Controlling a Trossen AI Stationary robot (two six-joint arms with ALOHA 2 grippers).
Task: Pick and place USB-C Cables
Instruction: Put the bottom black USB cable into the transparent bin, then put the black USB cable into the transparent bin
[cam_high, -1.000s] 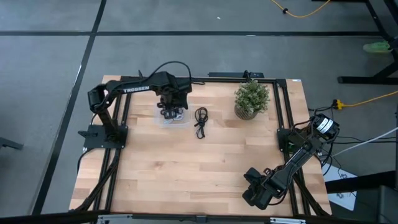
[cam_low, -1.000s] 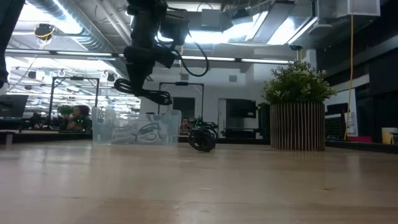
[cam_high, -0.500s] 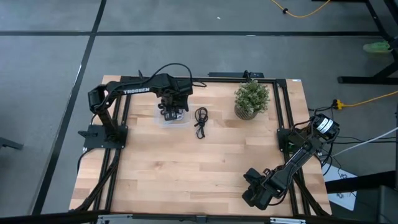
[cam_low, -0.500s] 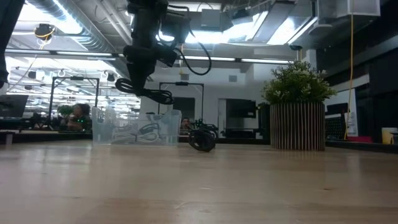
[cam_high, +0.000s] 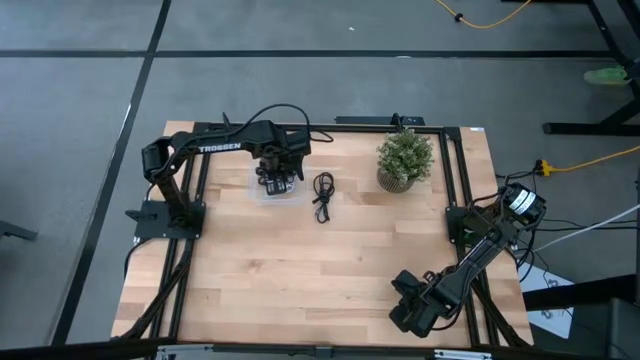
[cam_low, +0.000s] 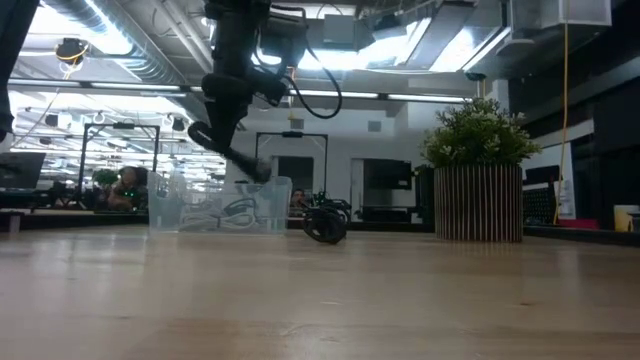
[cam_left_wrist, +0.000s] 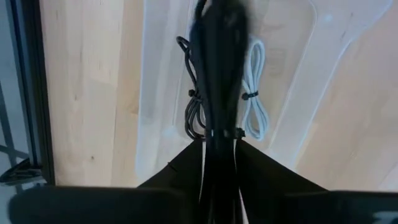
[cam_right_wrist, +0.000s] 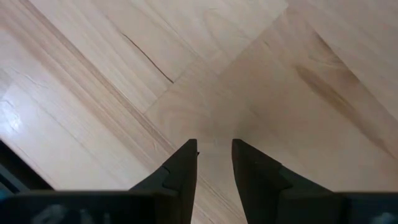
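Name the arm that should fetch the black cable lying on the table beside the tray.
Left. The left gripper, over the clear tray with a held cable, is right beside the loose black cable. The right gripper sits far off at the table's near right corner.

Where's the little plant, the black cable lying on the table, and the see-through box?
plant (cam_high: 404, 156): high view, its leafy top.
black cable (cam_high: 323, 192): high view, on its coil.
clear box (cam_low: 170, 210): low view, its left wall.

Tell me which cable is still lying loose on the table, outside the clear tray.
The black cable between the tray and the plant; the others lie in the tray or hang from the left pincer.
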